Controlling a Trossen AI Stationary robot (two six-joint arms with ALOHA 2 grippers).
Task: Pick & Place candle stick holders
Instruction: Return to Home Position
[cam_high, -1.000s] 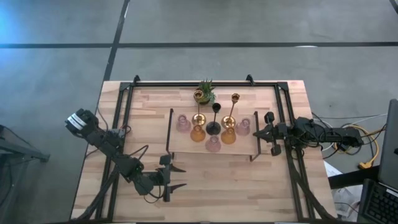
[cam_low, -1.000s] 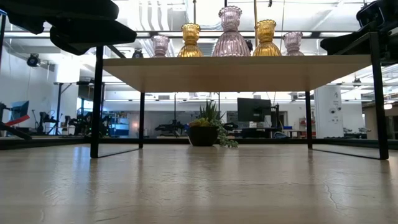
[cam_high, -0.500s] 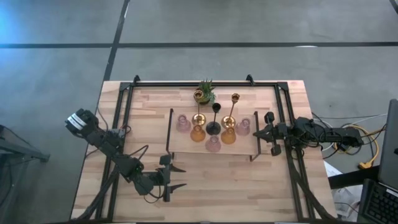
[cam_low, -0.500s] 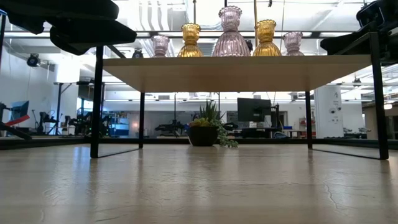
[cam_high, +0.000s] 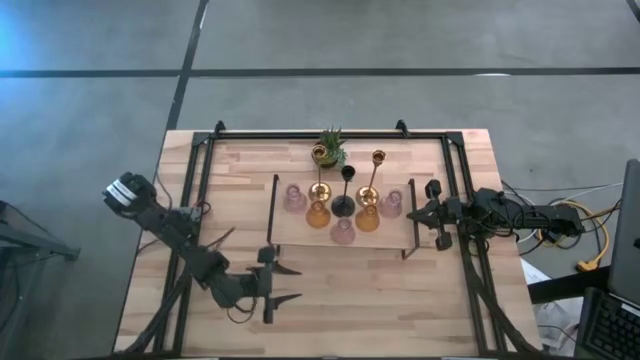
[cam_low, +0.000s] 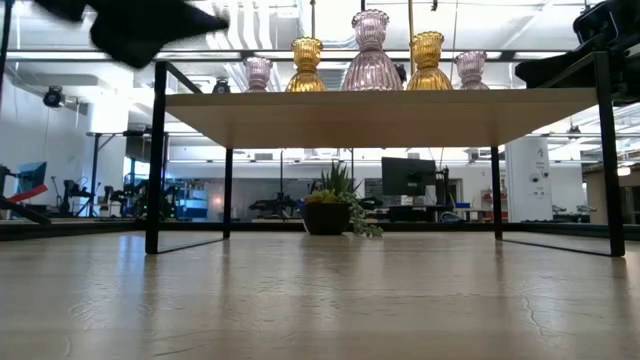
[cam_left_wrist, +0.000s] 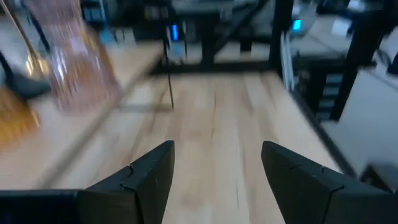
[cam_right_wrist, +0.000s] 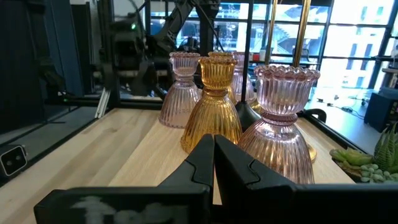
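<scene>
The candle stick holders stand on their bases on a raised wooden shelf (cam_high: 290, 228) with black legs. There are three squat pink ones (cam_high: 343, 231), two amber ones (cam_high: 318, 213), two slim gold ones (cam_high: 375, 165) and a slim black one (cam_high: 345, 195). My left gripper (cam_high: 285, 283) is open and empty over the table, in front of the shelf's left end. My right gripper (cam_high: 412, 215) is shut and empty at the shelf's right end, pointing at a pink holder (cam_right_wrist: 283, 124) and an amber holder (cam_right_wrist: 214, 102).
A small potted green plant (cam_high: 330, 148) stands on the table behind the shelf. Black frame rails (cam_high: 205, 170) run along the table's left, right and far sides. Bare tabletop (cam_high: 380, 300) lies in front of the shelf.
My left gripper has risen a little above the table, still open. The holders and my right gripper have kept still.
</scene>
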